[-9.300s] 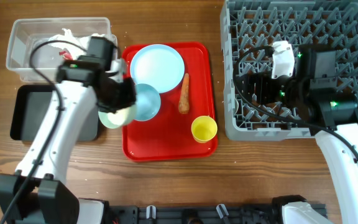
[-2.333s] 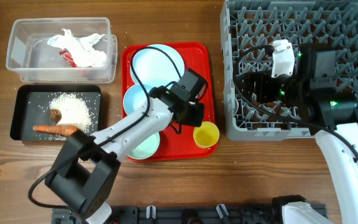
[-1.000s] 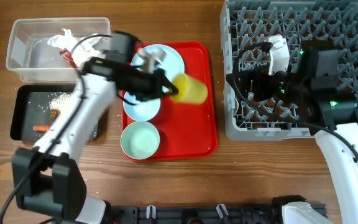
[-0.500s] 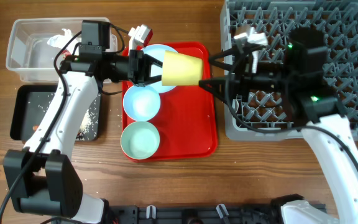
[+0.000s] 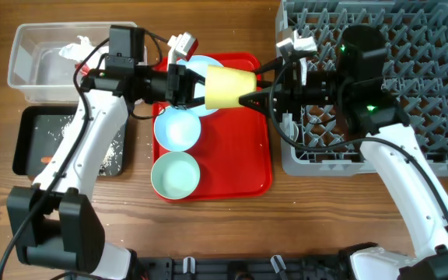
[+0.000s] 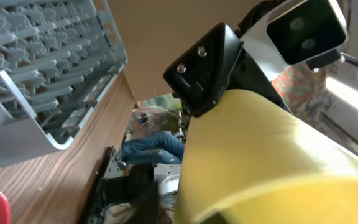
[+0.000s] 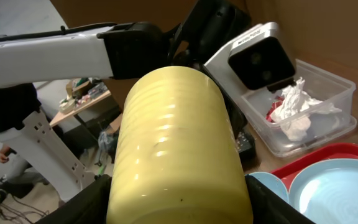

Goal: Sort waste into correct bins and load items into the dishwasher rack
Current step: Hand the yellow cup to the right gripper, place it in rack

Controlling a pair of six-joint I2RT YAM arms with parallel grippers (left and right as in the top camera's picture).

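Observation:
My left gripper is shut on the rim of the yellow cup, holding it sideways above the red tray. My right gripper is closed, with its fingers against both sides of the cup. The cup fills the lower right of the left wrist view. The pale blue plate, pale blue bowl and pale green bowl lie on the tray. The grey rack is at the right. The clear tub holds the napkin and red wrapper. The black tray holds rice and the carrot.
The red serving tray lies in the middle of the wooden table, between the bins on the left and the rack on the right. Both arms reach over the tray's far half. The rack's near corner also shows in the left wrist view.
The left gripper lifted the yellow cup off the tray and turned it sideways. The right gripper came off the rack leftward, and its fingers now stand round the cup.

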